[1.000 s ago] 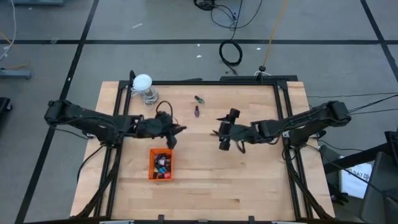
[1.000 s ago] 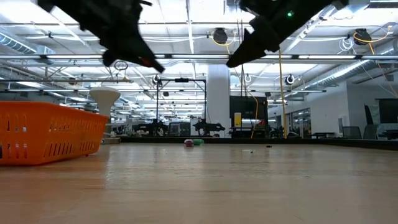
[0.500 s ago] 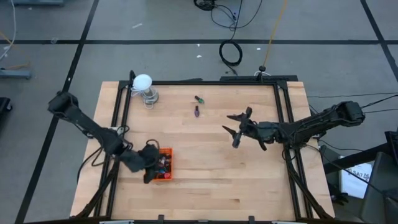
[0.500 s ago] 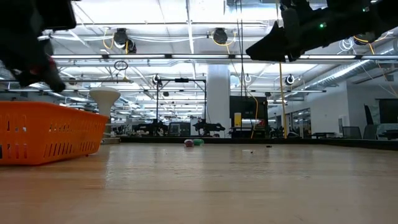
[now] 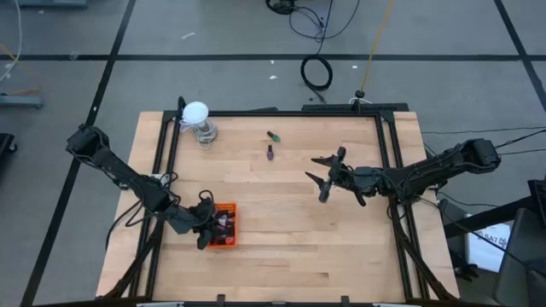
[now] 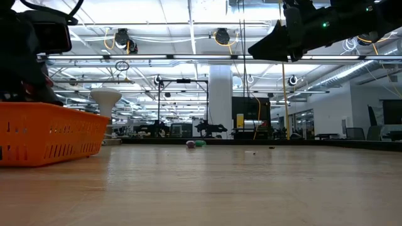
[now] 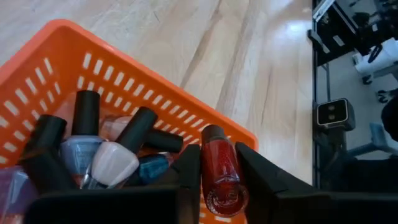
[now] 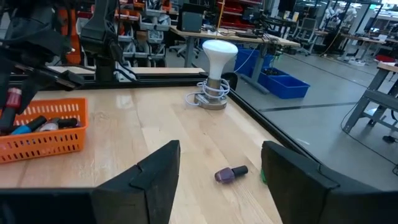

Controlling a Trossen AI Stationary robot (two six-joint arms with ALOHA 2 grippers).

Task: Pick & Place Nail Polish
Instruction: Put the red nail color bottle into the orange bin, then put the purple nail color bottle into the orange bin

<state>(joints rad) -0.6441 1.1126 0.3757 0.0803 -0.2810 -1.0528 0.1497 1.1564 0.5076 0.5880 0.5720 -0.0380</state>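
Left gripper (image 7: 219, 177) low over the near corner of the orange basket (image 7: 59, 38), clenched on a red nail polish bottle (image 7: 219, 169), dark cap away from the wrist, bottle pinched between the two dark fingers (image 7: 186, 177) and hanging just above the basket rim. Inside the basket, a jumble of other nail polish bottles (image 7: 102, 149): pale blue, cream, teal, all with dark caps, lying tilted against each other. Seen from above, that same gripper (image 5: 205, 227) at the left edge of the basket (image 5: 230, 242), on the front-left part of the wooden counter (image 5: 281, 247). Right gripper (image 5: 325, 177) hovering above the middle-right of the counter, released, fingers (image 8: 155, 174) spread wide with nothing between them, well apart from the basket. Two stray bottles lying flat on the counter toward the far edge: a purple bottle (image 5: 270, 153) with a dark cap, and just beyond it a green bottle (image 5: 273, 136). White bulb-shaped lamp on a metal base (image 5: 197, 115) near the far-left corner. In the low view, basket wall (image 6: 44, 132) at left, right arm (image 6: 314, 28) high overhead.
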